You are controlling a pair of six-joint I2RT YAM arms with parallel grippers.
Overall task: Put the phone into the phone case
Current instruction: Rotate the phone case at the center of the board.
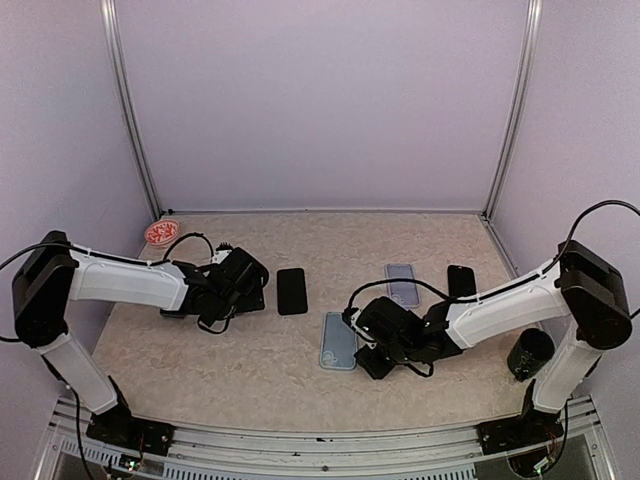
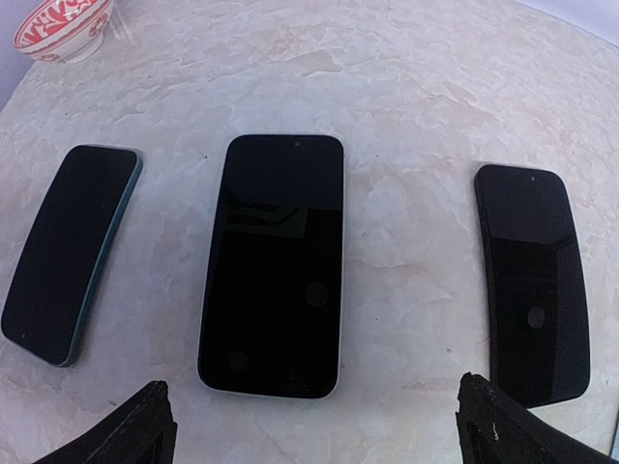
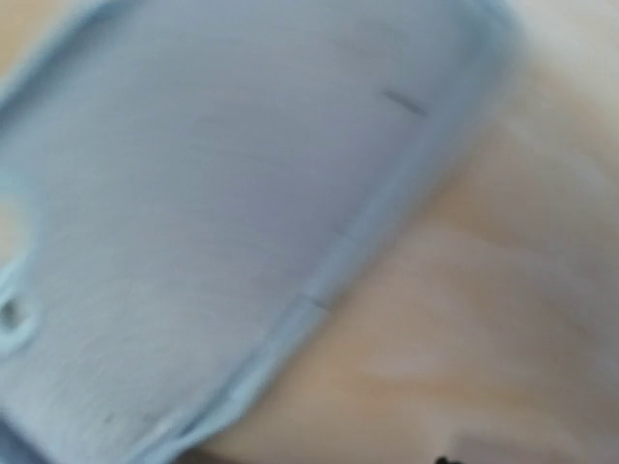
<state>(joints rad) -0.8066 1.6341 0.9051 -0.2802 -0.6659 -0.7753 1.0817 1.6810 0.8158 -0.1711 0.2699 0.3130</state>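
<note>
Three dark phones lie face up in the left wrist view: a white-edged phone in the middle, a teal-edged one to its left and a black one to its right. My left gripper hovers open just short of the middle phone, holding nothing. The light blue phone case lies empty near the table's middle and fills the blurred right wrist view. My right gripper sits low at the case's near right corner. Its fingers are almost out of the wrist view, and contact with the case is unclear.
A clear case and another black phone lie at the right rear. A red patterned bowl stands at the back left and a black cup beside the right arm's base. Walls enclose the table on three sides.
</note>
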